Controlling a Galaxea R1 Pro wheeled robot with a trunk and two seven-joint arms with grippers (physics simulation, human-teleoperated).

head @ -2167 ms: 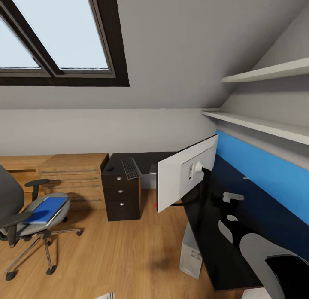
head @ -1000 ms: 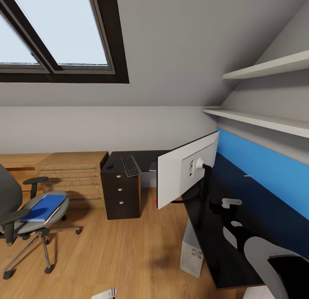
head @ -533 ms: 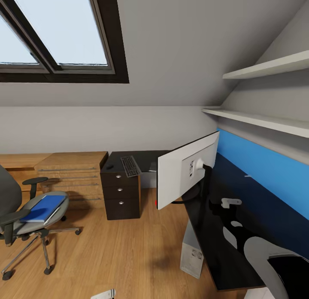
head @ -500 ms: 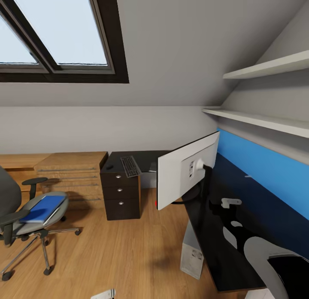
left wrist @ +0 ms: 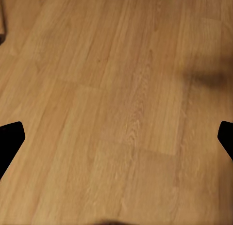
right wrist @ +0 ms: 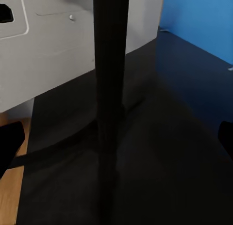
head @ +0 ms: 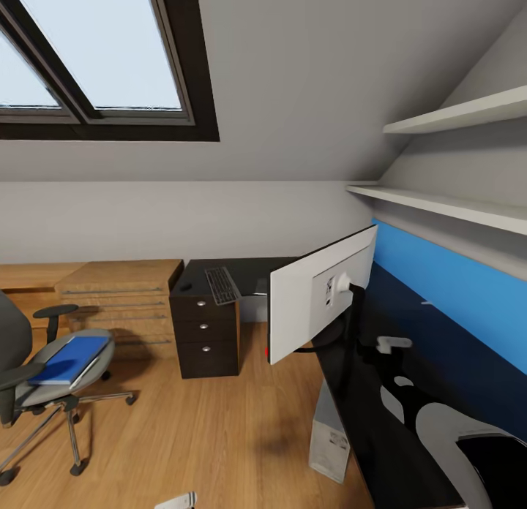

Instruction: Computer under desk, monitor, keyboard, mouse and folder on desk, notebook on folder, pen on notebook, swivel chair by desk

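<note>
Jaws first: both pairs stood apart and carried nothing. The left gripper [left wrist: 116, 137] hung over bare wooden floor [left wrist: 121, 89], its dark fingertips [left wrist: 9, 140] at the frame's sides. The right gripper [right wrist: 116, 137] looked straight at the thin black stand [right wrist: 110, 89] of the monitor [head: 322, 300], fingertips [right wrist: 8, 140] wide of it, touching nothing.

One monitor stood at the front edge of the worktop [head: 380, 414], silver back turned to the robot, so that part looked settled. One keyboard [head: 222, 285] lay on the far leg of the worktop, above the drawer unit [head: 207, 337], with one small dark mouse [head: 186, 285] just beside it near that corner; both sat well apart from the monitor, and my guess was they needed bringing closer. One computer [head: 327, 439] stood on the floor under the worktop's near edge, as wanted.

One swivel chair [head: 44, 366] stood out on the open floor, well apart from the worktop, one blue folder [head: 66, 358] flat on its seat, presumably waiting for collection. Three drawer knobs counted.
</note>
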